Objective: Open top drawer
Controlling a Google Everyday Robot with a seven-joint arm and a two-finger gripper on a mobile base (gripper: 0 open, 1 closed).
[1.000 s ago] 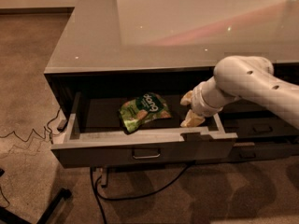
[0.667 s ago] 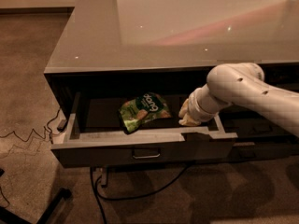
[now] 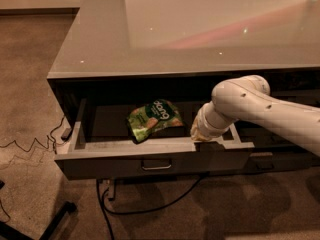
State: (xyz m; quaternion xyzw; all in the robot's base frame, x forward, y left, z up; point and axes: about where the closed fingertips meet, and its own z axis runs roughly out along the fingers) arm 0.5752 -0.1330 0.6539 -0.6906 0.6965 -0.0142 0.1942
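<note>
At the far left, thin cables point(image 3: 30, 145) lay loose on the carpet point(image 3: 30, 84), well apart from the work. Next came the cabinet, its glossy surface point(image 3: 200, 29) bare where it showed and reflecting the room light.

The top drawer point(image 3: 110, 161) stood drawn well out from under that surface, its left side wall and pale floor exposed and its tall dark front facing the camera. The small pull handle point(image 3: 156, 165) sat at the centre of the front, with nothing holding it. Inside, a green snack bag point(image 3: 152, 120) lay crumpled on the floor near the middle, just behind the front wall; it was cargo, not part of the job.

To the right of the bag, the end effector point(image 3: 201, 133) reached down into the drawer, just behind the inner side of the front wall and right of the handle. This placement suggested the arm point(image 3: 260, 109) was hooking the front panel from inside to drag it outward instead of gripping the handle. The end effector was closed, but whether it held anything could not be told. The arm ran off to the right, crossing above the neighbouring drawer point(image 3: 280, 159), which looked shut.

Although the drawer stood well out, the pull on it had yet to begin.
</note>
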